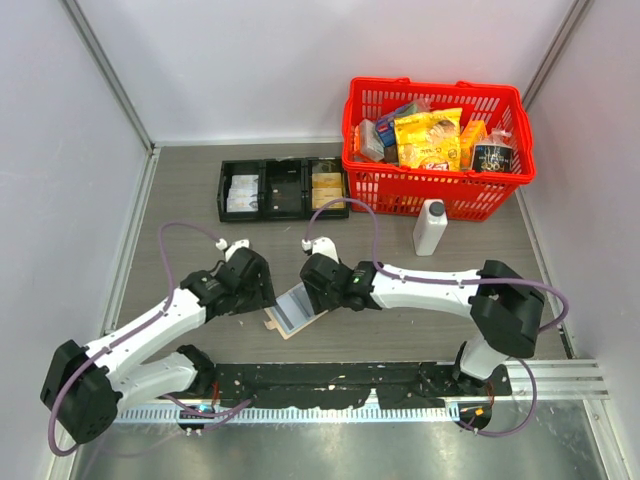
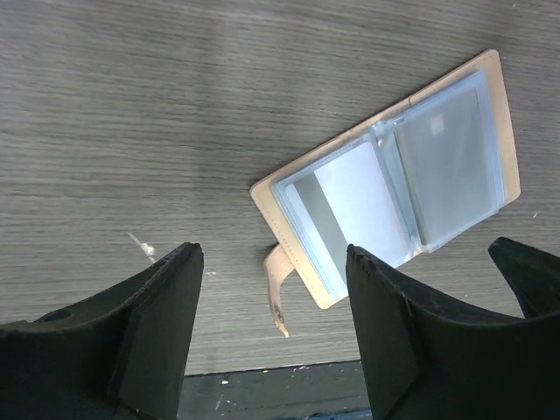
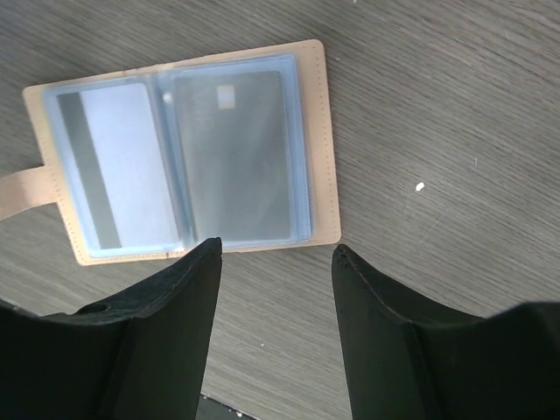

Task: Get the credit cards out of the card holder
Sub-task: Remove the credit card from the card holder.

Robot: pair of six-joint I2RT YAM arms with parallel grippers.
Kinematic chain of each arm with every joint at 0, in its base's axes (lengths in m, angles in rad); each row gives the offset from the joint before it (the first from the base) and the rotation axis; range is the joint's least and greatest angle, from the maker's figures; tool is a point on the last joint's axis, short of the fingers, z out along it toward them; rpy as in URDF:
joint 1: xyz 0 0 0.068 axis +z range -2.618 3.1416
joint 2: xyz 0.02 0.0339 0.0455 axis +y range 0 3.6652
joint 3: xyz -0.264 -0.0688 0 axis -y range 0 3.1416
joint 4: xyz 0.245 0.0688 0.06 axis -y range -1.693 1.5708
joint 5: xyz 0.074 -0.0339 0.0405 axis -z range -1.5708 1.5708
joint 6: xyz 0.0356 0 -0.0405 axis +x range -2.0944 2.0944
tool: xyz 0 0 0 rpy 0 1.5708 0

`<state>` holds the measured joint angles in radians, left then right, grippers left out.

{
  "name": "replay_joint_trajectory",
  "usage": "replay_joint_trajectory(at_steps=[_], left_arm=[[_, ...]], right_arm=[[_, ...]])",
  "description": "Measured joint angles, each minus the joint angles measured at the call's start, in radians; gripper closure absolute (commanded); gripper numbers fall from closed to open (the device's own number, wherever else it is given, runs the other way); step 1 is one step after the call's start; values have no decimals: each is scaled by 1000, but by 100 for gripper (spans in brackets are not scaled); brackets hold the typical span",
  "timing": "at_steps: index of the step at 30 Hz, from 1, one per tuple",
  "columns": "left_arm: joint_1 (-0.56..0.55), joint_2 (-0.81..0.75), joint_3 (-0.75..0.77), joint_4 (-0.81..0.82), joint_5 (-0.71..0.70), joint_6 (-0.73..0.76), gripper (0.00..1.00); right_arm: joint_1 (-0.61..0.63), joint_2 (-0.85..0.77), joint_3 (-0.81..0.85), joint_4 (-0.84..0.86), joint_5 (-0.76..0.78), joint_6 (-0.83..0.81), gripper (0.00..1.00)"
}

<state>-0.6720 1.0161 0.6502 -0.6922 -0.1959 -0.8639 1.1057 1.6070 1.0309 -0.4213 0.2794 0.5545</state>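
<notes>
- Top external: tan leather-like folding card holder [image 1: 296, 311] spread open flat on grey wood-grain table [image 1: 180, 200] between both grippers, long axis diagonal, near-left to far-right.
- Black three-compartment tray [image 1: 283, 190]: pale stacks at left, tan at right. Red mesh basket [image 1: 430, 195]: snack packets.
- Wrist views only: two thin credit cards [image 3: 232, 157] in clear sleeves, snap tab [image 2: 276, 293] at left-arm end.
- Left gripper [image 2: 273, 254], right gripper [image 3: 276, 248]: parted, gripping nothing.

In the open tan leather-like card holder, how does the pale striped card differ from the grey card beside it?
The pale striped card is whitish with a dark stripe along one edge; the grey card is darker, with a small pale square. The pale striped card sits nearer the snap tab, the grey card farther. Both lie under clear sleeves.
</notes>
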Motion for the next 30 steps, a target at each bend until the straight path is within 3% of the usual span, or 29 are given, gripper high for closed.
replay_joint_trajectory(at_steps=[6, 11, 30], left_arm=[[-28, 33, -62, 76, 38, -43, 38], [-39, 72, -92, 127, 55, -69, 43], [-62, 147, -117, 214, 74, -110, 50]], right_arm=[[2, 49, 14, -11, 40, 42, 43], [3, 85, 14, -4, 42, 58, 51], [5, 129, 14, 55, 41, 90, 59]])
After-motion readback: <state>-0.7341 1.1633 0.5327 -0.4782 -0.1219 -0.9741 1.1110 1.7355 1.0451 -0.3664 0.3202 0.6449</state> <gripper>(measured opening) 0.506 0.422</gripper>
